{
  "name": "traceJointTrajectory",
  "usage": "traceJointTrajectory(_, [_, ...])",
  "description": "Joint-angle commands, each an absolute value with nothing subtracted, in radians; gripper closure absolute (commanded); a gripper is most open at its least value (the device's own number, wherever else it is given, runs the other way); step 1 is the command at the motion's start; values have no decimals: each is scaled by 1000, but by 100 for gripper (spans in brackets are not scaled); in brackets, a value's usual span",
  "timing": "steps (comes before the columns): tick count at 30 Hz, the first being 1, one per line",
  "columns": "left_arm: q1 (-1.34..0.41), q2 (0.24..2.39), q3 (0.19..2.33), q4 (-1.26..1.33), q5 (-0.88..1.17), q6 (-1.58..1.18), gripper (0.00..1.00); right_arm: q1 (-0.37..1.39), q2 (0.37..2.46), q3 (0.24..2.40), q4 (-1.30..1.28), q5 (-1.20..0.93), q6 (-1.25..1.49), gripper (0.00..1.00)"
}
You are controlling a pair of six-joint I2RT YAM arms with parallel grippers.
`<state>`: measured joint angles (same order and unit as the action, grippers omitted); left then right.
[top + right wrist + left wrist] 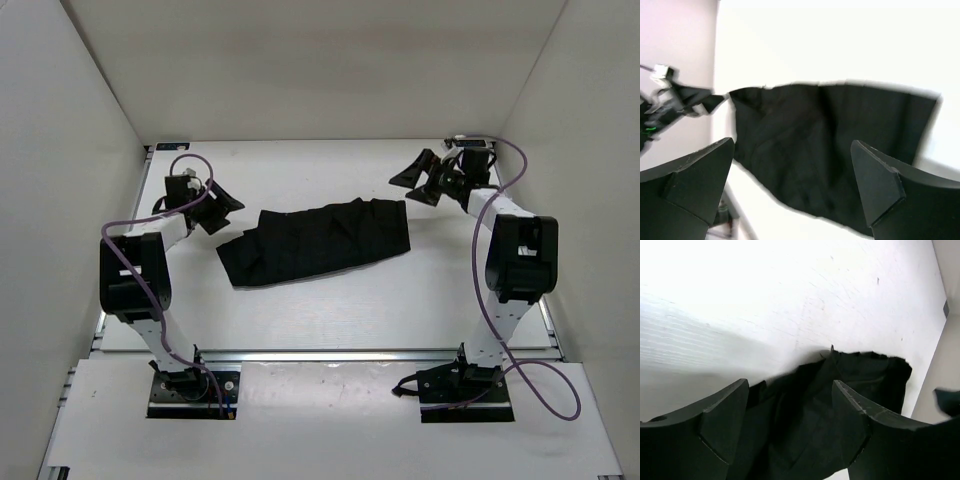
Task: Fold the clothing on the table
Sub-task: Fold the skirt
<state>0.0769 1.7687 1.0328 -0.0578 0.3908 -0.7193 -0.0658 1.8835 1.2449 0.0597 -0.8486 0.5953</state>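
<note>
The clothing (pixel 315 243) is soft black cloth, matt, with creased folds. The tabletop (pixel 330 310) is a smooth white board with a faint sheen; the left wrist view shows fine scratches. Its near edge rail (pixel 330 354) is bare, bright metal. The left pincer (pixel 218 208) is matt black and plastic-looking, and its fingers (pixel 725 415) have scuffed pale edges. The cables (pixel 478 290) have a smooth purple sheath.

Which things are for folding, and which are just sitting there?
For the job: black pleated garment, white table, left gripper, right gripper, both open.
Just there: purple cables, white walls, metal rail.
</note>
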Motion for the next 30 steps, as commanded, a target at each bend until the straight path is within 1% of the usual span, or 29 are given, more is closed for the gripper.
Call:
traceJointTrajectory(1, [26, 1678, 1078, -75, 431, -665, 22, -26, 1910, 1406, -75, -767, 332, 1])
traceJointTrajectory(2, [17, 1657, 1068, -101, 416, -626, 24, -12, 1911, 1422, -131, -746, 263, 1])
traceJointTrajectory(3, [14, 1632, 1039, -118, 405, -591, 30, -5, 1910, 1407, -158, -714, 229, 1])
traceJointTrajectory(4, [-33, 1615, 1023, -118, 397, -574, 36, -3, 1908, 1393, -156, -715, 224, 6])
traceJointTrajectory(5, [-58, 1574, 979, -111, 375, -551, 45, -3, 1901, 1359, -128, -736, 218, 13])
traceJointTrajectory(6, [-69, 1537, 932, -88, 356, -536, 58, 14, 1898, 1330, -98, -738, 213, 28])
traceJointTrajectory(7, [-93, 1519, 875, -71, 321, -528, 63, 18, 1911, 1325, -95, -753, 198, 40])
traceJointTrajectory(8, [-121, 1485, 864, -51, 302, -522, 62, 26, 1905, 1322, -95, -752, 189, 55])
traceJointTrajectory(9, [-138, 1467, 833, -23, 290, -511, 52, 35, 1922, 1344, -116, -756, 169, 57])
traceJointTrajectory(10, [-146, 1471, 827, -25, 270, -499, 33, 40, 1946, 1365, -139, -755, 135, 56])
traceJointTrajectory(11, [-153, 1482, 828, -28, 278, -486, 29, 43, 1957, 1379, -156, -756, 121, 51])
traceJointTrajectory(12, [-163, 1494, 828, -15, 267, -467, 28, 58, 1971, 1394, -172, -762, 94, 47])
traceJointTrajectory(13, [-163, 1503, 831, -14, 246, -463, 26, 64, 1976, 1400, -179, -759, 69, 47])
traceJointTrajectory(14, [-166, 1506, 822, 10, 239, -459, 26, 64, 1985, 1404, -179, -762, 64, 46])
traceJointTrajectory(16, [-175, 1526, 816, 49, 198, -451, 25, 89, 1977, 1391, -166, -740, 35, 39])
traceJointTrajectory(18, [-189, 1548, 816, 57, 155, -445, 24, 112, 1980, 1394, -166, -703, 20, 35])
traceJointTrajectory(24, [-184, 1615, 850, 129, 152, -462, 22, 161, 2052, 1466, -215, -686, -31, 33])
traceJointTrajectory(26, [-189, 1655, 871, 144, 172, -463, 23, 181, 2077, 1503, -230, -683, -49, 30])
traceJointTrajectory(28, [-186, 1687, 890, 156, 199, -469, 26, 195, 2111, 1537, -256, -672, -67, 29])
traceJointTrajectory(29, [-193, 1704, 899, 167, 209, -472, 30, 205, 2121, 1564, -277, -669, -77, 28])
traceJointTrajectory(30, [-196, 1719, 902, 176, 216, -477, 38, 221, 2140, 1583, -302, -654, -89, 27])
